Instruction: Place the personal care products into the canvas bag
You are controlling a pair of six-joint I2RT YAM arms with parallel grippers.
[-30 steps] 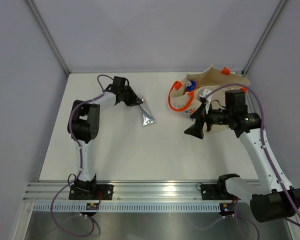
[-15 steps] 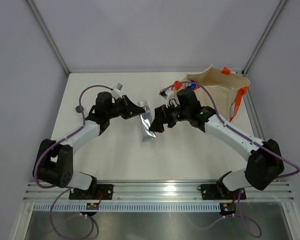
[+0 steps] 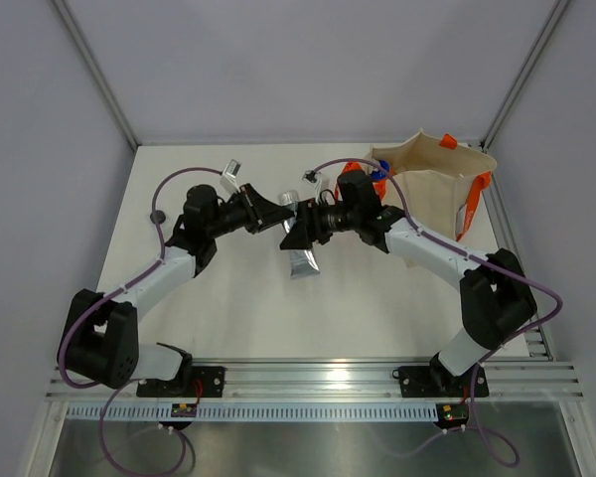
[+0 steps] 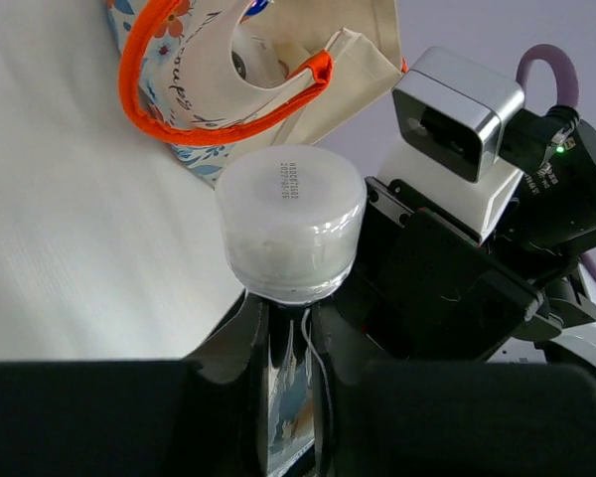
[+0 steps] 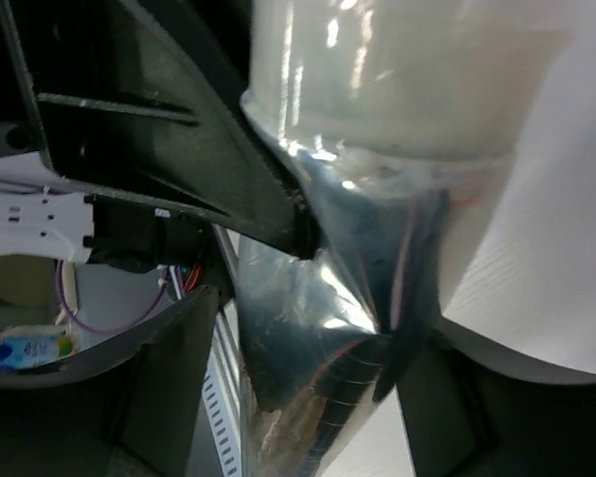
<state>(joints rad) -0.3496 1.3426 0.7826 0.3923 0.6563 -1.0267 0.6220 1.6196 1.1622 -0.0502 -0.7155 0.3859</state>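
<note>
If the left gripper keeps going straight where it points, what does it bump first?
Probably the right gripper, just past the silver tube that the left gripper holds; depth is unclear.

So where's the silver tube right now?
In the top view the silver tube is mid-table between the left gripper and right gripper, just left of the canvas bag.

- This is a lab test cell: pale grey wall panels (image 3: 308, 70) box me in from 9 through 12 to 3 o'clock.
- Flat white tabletop (image 3: 238, 308) under me.
- Ribbed aluminium mounting rail (image 3: 318, 383) at 6 o'clock.
- Loose purple cables (image 3: 103, 417) trailing at 7 o'clock.
- Slanted silver frame posts (image 3: 94, 70) at 11 and 1 o'clock.
</note>
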